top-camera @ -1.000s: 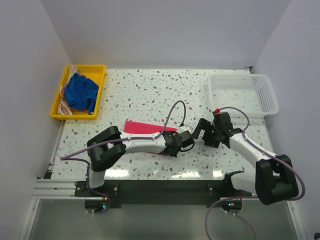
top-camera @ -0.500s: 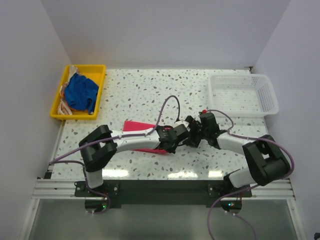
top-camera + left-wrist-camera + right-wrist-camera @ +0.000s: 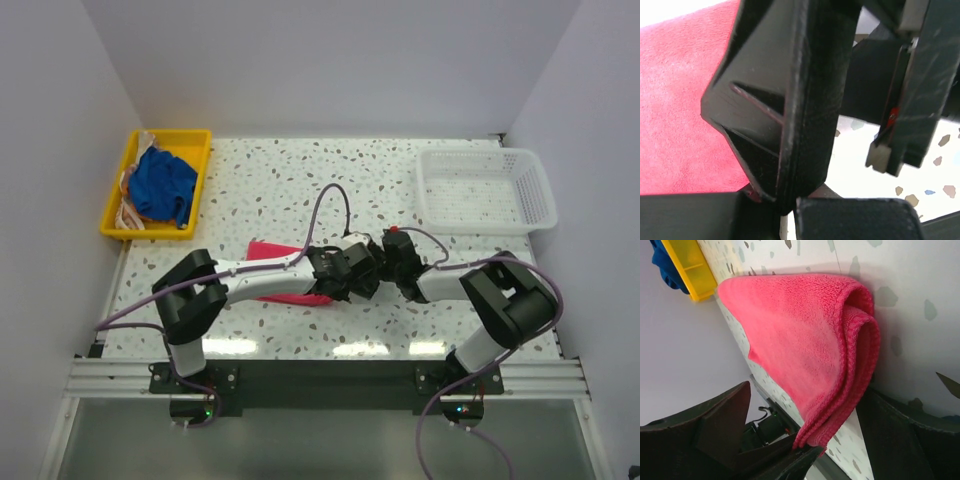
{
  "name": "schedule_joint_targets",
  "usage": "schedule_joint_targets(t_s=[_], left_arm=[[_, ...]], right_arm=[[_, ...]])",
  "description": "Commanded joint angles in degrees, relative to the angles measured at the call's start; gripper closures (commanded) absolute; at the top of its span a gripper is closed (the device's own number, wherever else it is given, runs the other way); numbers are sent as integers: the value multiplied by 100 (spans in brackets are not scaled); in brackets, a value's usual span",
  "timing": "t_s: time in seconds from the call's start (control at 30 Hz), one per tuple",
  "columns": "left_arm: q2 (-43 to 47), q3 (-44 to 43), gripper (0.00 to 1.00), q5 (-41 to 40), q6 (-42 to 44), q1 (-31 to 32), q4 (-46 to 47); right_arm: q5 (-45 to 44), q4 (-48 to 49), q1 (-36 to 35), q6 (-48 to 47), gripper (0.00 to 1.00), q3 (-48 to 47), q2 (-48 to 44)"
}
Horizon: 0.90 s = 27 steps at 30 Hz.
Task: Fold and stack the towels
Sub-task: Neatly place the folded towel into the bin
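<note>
A hot pink towel (image 3: 272, 253) lies folded on the speckled table, partly under my left arm. My left gripper (image 3: 362, 273) is shut on the towel's right corner; in the left wrist view its black fingers (image 3: 790, 200) meet, with pink cloth (image 3: 680, 100) to their left. My right gripper (image 3: 385, 263) faces it, almost touching. In the right wrist view my right gripper (image 3: 807, 405) stands open, one finger on each side of the towel's (image 3: 800, 340) folded edge, while the left gripper (image 3: 807, 457) pinches the corner below. A royal blue towel (image 3: 163, 183) sits crumpled in the yellow tray.
The yellow tray (image 3: 112, 224) stands at the far left; under the blue towel, bits of orange and white cloth (image 3: 128, 200) show. A white mesh basket (image 3: 480, 152) stands at the far right. Both arms cross the table's near middle.
My right arm has swung left towards the left gripper, and its open jaws now straddle the pink towel's edge. My left arm has risen slightly, still holding the corner.
</note>
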<state>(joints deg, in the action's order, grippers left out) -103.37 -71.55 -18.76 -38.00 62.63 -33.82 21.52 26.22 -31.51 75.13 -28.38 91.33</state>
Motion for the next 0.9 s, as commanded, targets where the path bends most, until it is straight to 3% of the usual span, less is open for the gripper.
schedule_joint_targets(t_s=[0.0,0.17,0.33,0.43,0.47,0.5,0.53,0.57,0.63,0.67,0.77,0.87], left_arm=[[90,-193,100,-110,-225,-32,341],[-51,-272,100,-31,-269,-32,350],[19,-211,99,127,-313,-23,420],[89,-140,87,197,-357,-23,456],[133,-123,74,215,-375,-23,447],[159,-122,66,233,-375,-23,447],[203,-122,60,259,-384,-23,447],[299,-122,44,259,-375,-32,464],[423,-122,29,294,-349,-49,491],[545,-122,17,312,-340,-101,491],[896,-52,4,329,-244,-277,491],[1335,79,0,365,-68,-601,473]], right_arm=[[-201,-478,-391,54,14,263,447],[-271,-442,-400,10,31,228,517],[-543,-968,-409,-385,63,26,334],[-622,-1311,-391,-613,82,-106,219],[-649,-1417,-383,-779,88,-158,184],[-736,-1653,-391,-868,98,-211,157],[-780,-1794,-374,-973,100,-342,88],[-868,-2065,-339,-1227,100,-509,69],[-947,-2365,-295,-1500,100,-693,25],[-965,-2471,-242,-1797,100,-782,-1],[-1088,-3121,3,-2570,100,-1274,60],[-1333,-3964,302,-3501,100,-1941,139]])
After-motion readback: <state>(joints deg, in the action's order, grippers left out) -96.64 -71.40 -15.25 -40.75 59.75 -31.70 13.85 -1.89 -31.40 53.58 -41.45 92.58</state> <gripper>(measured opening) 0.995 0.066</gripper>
